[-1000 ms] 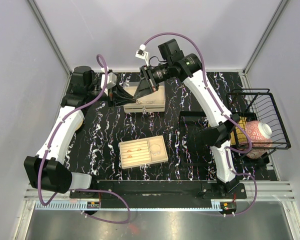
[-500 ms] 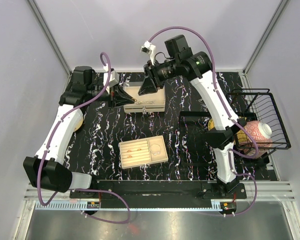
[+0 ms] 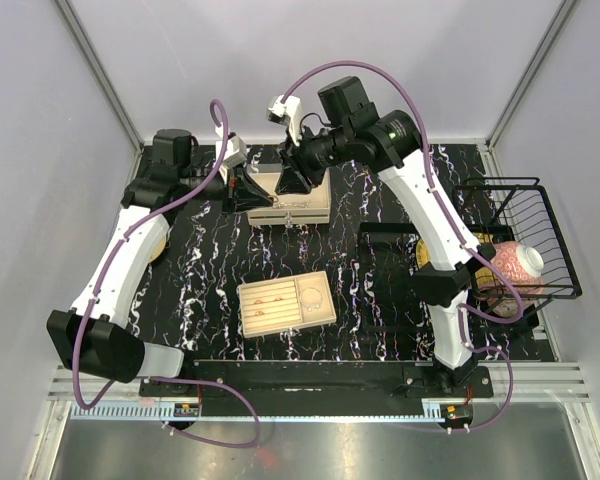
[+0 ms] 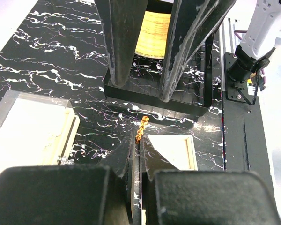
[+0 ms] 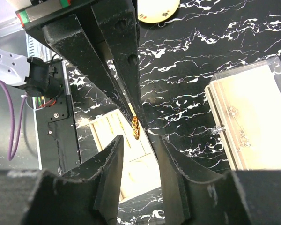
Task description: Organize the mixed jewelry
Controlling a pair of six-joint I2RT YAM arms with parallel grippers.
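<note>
My left gripper (image 4: 139, 140) pinches a twisted gold ring between the spread fingers (image 5: 110, 164) of my right gripper (image 5: 140, 139).

On the black marbled table (image 3: 210, 260) the far beige tray (image 3: 305, 212) sits at the back, and from above both my grippers meet over its left part; the near beige tray (image 3: 280, 327) lies mid-table, well apart from them, with other small pieces (image 3: 270, 305) in its compartments; my right jaws stand part open, one finger on each side of my left tips and touching nothing; my left jaws are pressed together on the ring; the small ring juts from their tip, off the table.
</note>
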